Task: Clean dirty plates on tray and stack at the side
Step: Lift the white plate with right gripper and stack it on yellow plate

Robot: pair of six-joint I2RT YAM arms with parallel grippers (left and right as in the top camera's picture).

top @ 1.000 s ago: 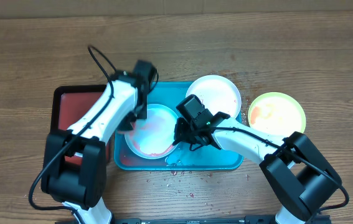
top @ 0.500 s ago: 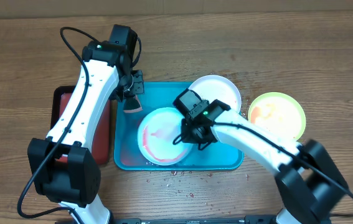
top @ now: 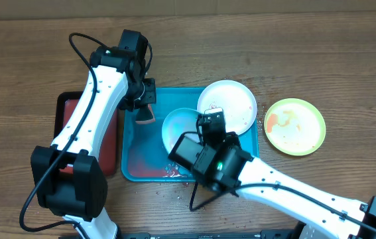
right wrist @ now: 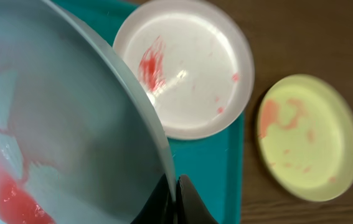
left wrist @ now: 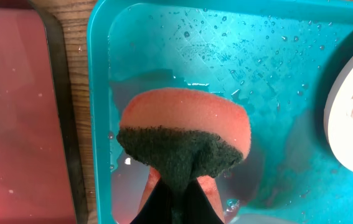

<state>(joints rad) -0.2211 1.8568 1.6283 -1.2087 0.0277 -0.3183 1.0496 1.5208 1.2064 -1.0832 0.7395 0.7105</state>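
While the left hand [left wrist: 174,198] pinched a sponge [left wrist: 185,118] over the tray [left wrist: 276,68], the right hand [right wrist: 175,200] gripped the tilted mint plate [right wrist: 58,124] by its rim

A wooden table [top: 347,60] fills the whole overhead view. It is mid-brown, with long grain running from side to side and a few darker streaks and knots. Its surface is matt rather than glossy. Along the table's far edge runs a narrow, paler tan band [top: 188,5]; whether that is a wall, a board or card cannot be told. Near the middle of the table's near edge lie small scattered specks [top: 182,192], some reddish, some pale. The light is soft and even and comes from above the table, leaving only short, faint shadows on the wood. In the right wrist view the same wood looks a darker brown.
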